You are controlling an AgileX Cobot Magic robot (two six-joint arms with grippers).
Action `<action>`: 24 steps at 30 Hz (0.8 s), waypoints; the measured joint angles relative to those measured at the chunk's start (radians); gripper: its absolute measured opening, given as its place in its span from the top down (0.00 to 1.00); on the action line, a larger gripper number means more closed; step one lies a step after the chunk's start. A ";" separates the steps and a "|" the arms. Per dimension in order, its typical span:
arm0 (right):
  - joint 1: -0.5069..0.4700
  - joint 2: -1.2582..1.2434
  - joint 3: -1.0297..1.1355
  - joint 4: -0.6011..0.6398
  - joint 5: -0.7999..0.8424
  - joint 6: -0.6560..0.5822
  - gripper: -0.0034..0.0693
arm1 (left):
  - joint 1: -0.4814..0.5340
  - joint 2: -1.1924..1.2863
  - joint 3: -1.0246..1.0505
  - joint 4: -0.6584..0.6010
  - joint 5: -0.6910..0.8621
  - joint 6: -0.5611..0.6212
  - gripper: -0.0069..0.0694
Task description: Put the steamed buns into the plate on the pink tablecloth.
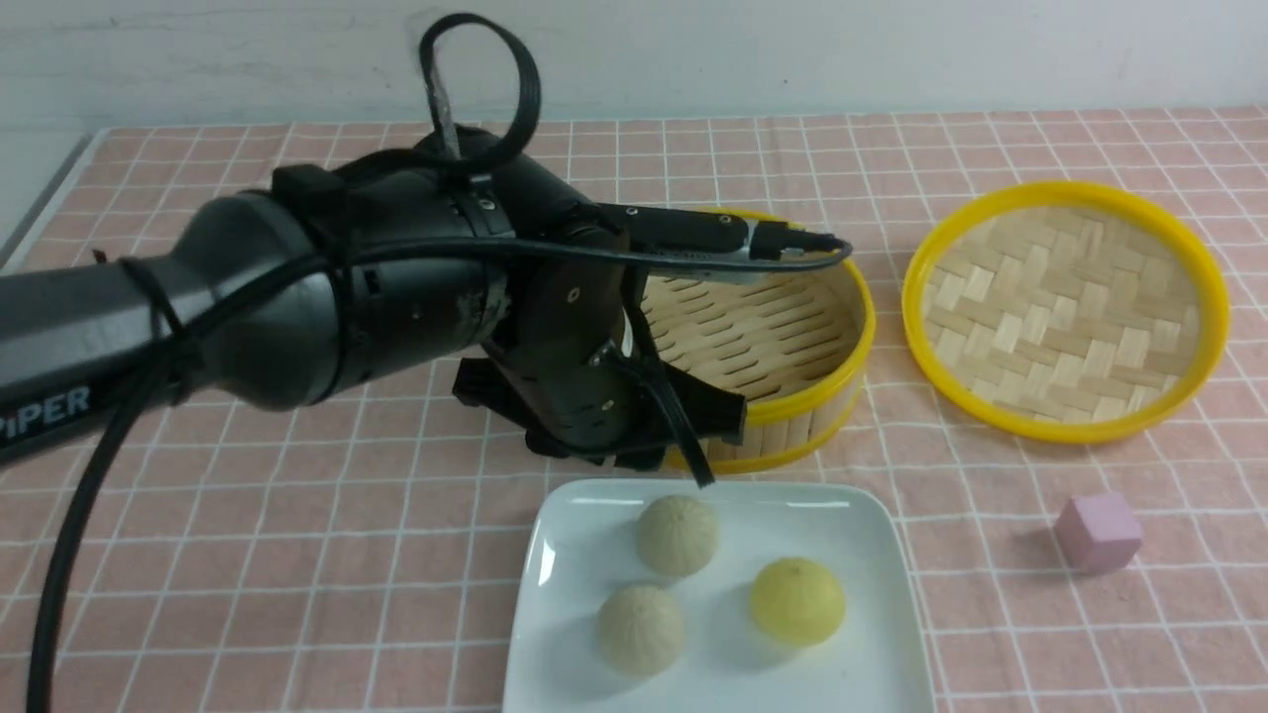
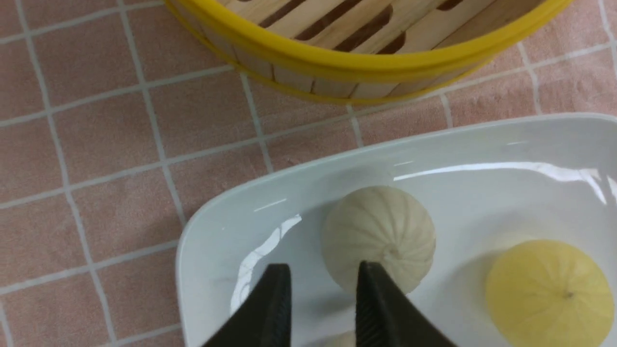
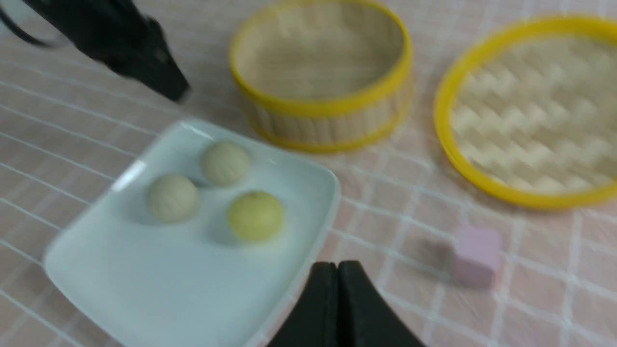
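Three small domed beige-and-yellow buns [image 1: 677,535] sit on the glossy white square plate [image 1: 860,555]; we should lift our empty, spread left gripper [image 2: 324,268] straight up.

Steamer basket [image 1: 768,337]: I see a round bamboo basket with a yellow rim, standing upright. Its slatted floor has dark gaps. Its left part is hidden from me in the front view.
Basket side: pale vertical bamboo strips under yellow bands, clearest in my left wrist view.
Woven lid [image 1: 1065,307]: round and yellow-rimmed, lying flat just right of the basket and not touching it, herringbone weave facing up.
Pink cube [image 1: 1098,532]: small and matte, nearer me than the lid, well apart from the basket, with a soft shadow on its left.
Wall [image 1: 792,50]: plain white, along the far edge.
Counter [image 1: 30,178]: a pale grey strip at far left.
Right wrist view: blurred; I can make out basket, lid and cube, nothing finer.
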 joint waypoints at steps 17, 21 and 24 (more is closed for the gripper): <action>0.000 -0.039 0.214 0.253 -0.335 -0.234 0.97 | 0.000 0.000 0.000 0.001 0.014 0.025 0.91; 0.000 -0.039 0.214 0.257 -0.335 -0.240 0.97 | 0.000 0.000 0.000 0.001 0.014 0.025 0.90; 0.000 -0.039 0.214 0.257 -0.335 -0.240 0.97 | 0.000 0.000 0.000 0.003 0.014 0.025 0.90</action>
